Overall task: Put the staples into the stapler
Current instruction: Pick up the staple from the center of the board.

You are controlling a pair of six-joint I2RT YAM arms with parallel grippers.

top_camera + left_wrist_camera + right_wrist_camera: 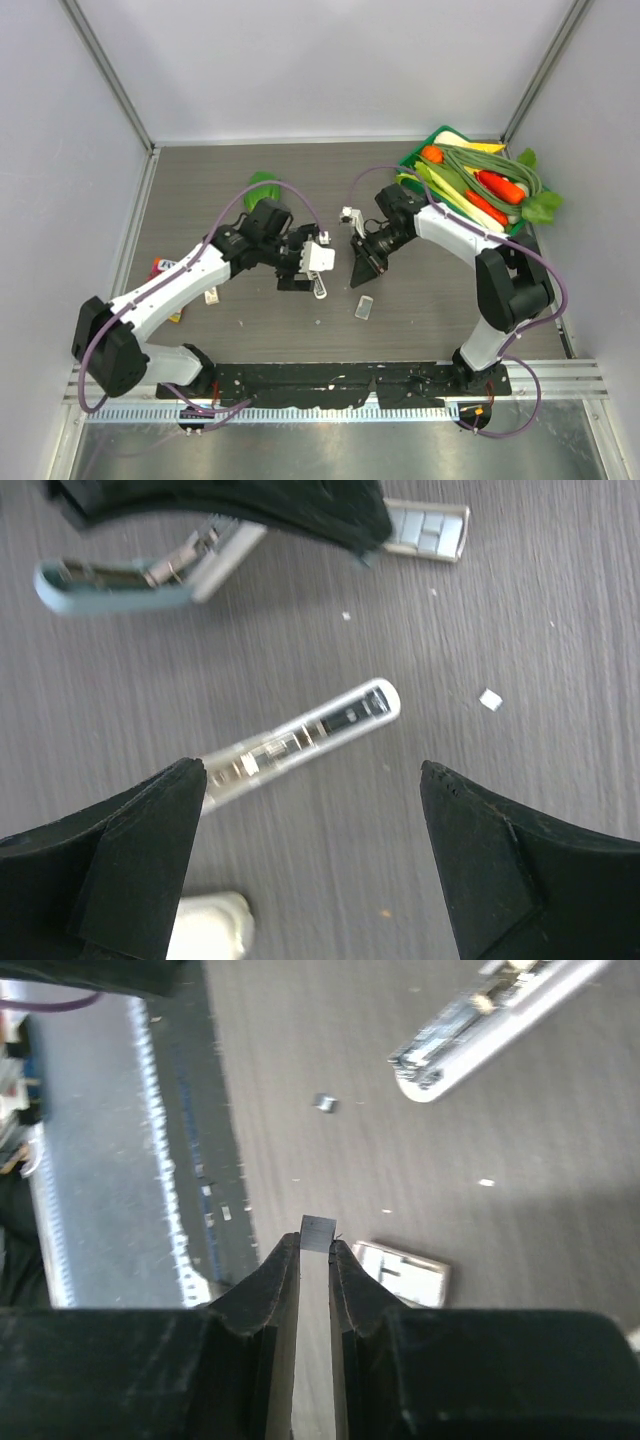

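Left wrist view: stapler [300, 742] lies diagonally, tip upper right, tail hidden behind our wide-open left end effector [312, 770]; our right end effector [315, 1250] pinches a grey chip [317, 1231].

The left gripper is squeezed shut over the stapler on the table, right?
Not quite. The left gripper is wide open, not shut. The left wrist view shows its fingers far apart over the stapler, which lies on the table.

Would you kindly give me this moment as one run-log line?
left fingers: open above stapler | right fingers: pinching small grey strip | staple box: on table
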